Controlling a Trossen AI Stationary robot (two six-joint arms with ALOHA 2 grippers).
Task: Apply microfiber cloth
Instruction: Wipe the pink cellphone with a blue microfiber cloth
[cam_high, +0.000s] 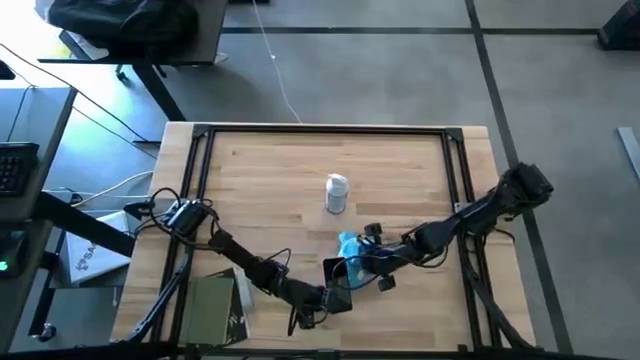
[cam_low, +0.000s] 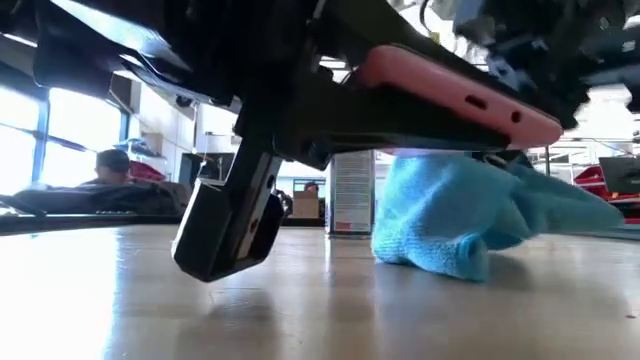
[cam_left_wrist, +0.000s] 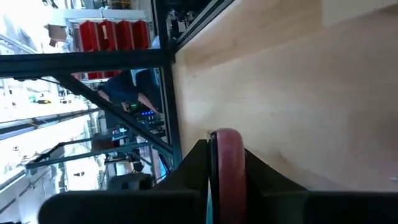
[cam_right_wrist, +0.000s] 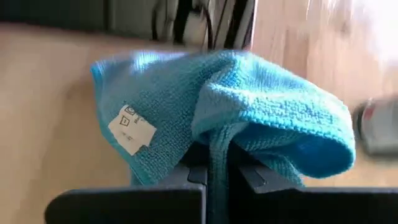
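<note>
The table (cam_high: 300, 160), pale wood with a dark frame, fills the middle of the high view. The left arm enters at the frame's left edge and runs low and diagonal toward the bottom centre, its wrist bent so the left tool (cam_high: 338, 284) points toward the right. The right arm comes in from the right edge, elbow raised at the right, forearm sloping down toward the bottom centre to meet the other; the right tool (cam_high: 362, 254) ends just beside the left one.

The cloth (cam_high: 352, 256), turquoise, lies bunched in the lower centre of the high view between the two tools. In the right wrist view the right tool's fingers are pressed together on a fold of the cloth (cam_right_wrist: 217, 118), which drapes over them with a white label showing. In the low view the cloth (cam_low: 450, 215) sags to the table at centre right.

The left tool pinches a pink object (cam_left_wrist: 227, 163) edge-on; in the low view this pink object (cam_low: 455, 95) runs flat above the cloth.

A white bottle (cam_high: 337, 193) stands upright at frame centre, apart from the cloth.
</note>
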